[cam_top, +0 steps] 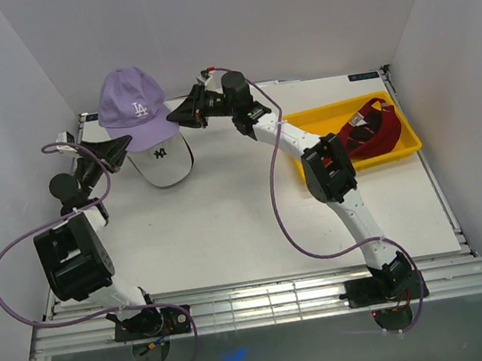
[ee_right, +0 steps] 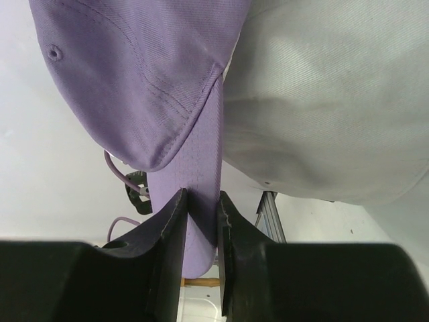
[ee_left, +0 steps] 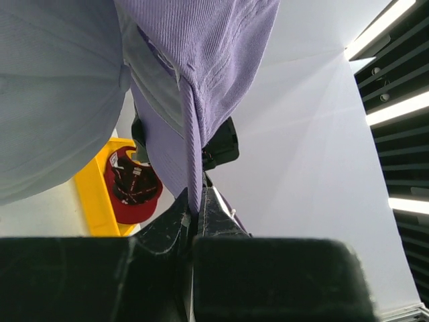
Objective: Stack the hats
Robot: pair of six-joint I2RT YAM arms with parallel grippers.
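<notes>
Left tool (cam_top: 118,149) and right tool (cam_top: 188,111) pinch purple cap (cam_top: 132,97) rim; either thin grip may slip, skewing it over white cap (cam_top: 165,162) below them.

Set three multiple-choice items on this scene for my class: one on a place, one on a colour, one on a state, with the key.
1. Where is the red cap?
A. in the tray
B. beside it
C. under it

2. What colour is the cap held between the left gripper and the right gripper?
A. green
B. purple
C. orange

3. How is the left gripper?
A. wide open
B. shut on the cap's edge
C. out of view

Key:
1 A: the top view shows the red cap lying inside the tray's yellow rim.
2 B: the purple cap hangs between the two grippers.
3 B: the left wrist view shows purple fabric pinched between its closed fingers.
</notes>
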